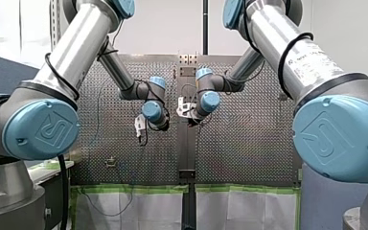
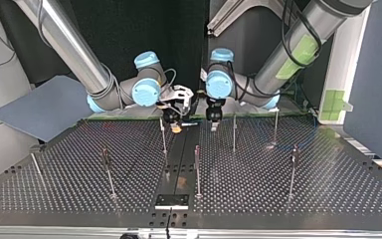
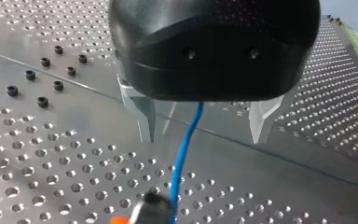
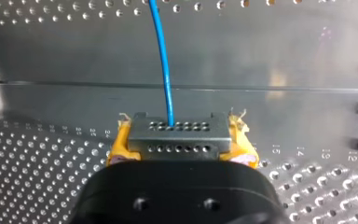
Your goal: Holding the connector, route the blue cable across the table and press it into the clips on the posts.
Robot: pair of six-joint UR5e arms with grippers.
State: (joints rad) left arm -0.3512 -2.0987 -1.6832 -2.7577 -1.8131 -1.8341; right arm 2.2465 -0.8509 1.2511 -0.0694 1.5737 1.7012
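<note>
- My right hand [image 2: 177, 124] is clenched on the grey perforated metal connector [image 4: 178, 135], mid-way along the perforated metal tabletop's [image 2: 278, 199] arm-side edge.
- My left hand [image 3: 203, 134] is released, the thin blue cable [image 3: 182, 158] running loose between its metal fingers [image 3: 145, 119].
- Risk: unguided slack could snag the thin metal posts [image 2: 197, 172] or slide past them.

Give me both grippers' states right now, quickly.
Left gripper: open; the blue cable passes between its fingers.
Right gripper: shut on the connector.

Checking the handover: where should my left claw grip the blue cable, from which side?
Grip the cable on its free span near the connector, from above: it is thin and runs between the open left claw's fingers; the right claw holds the connector.
</note>
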